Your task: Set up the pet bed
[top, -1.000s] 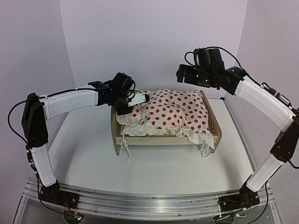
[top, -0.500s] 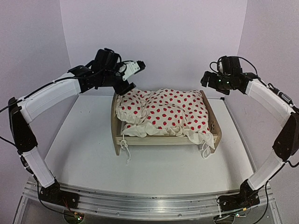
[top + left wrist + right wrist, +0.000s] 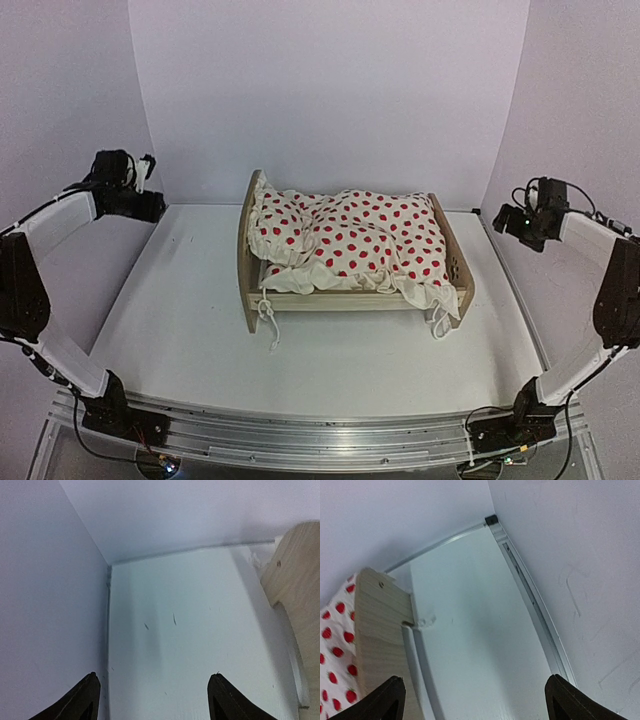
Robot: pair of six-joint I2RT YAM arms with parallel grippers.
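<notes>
Bed (image 3: 340, 300) centred on tabletop (image 3: 190, 330), spotted blanket (image 3: 350, 240) hanging over its near rail, left pincer (image 3: 155, 702) and right pincer (image 3: 475, 700) spread apart, out by the side walls, well away from bed edges

pet bed (image 3: 340, 301): light plywood tan | blanket (image 3: 370, 235): cream, red spots | desk (image 3: 190, 320): plain white | walls (image 3: 330, 90): pale lilac | arms (image 3: 57, 215): white with black joints

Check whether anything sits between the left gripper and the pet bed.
Nothing visible does. Only white table surface lies between the open left gripper and the pet bed, whose wooden end shows at the right edge of the left wrist view.
</notes>
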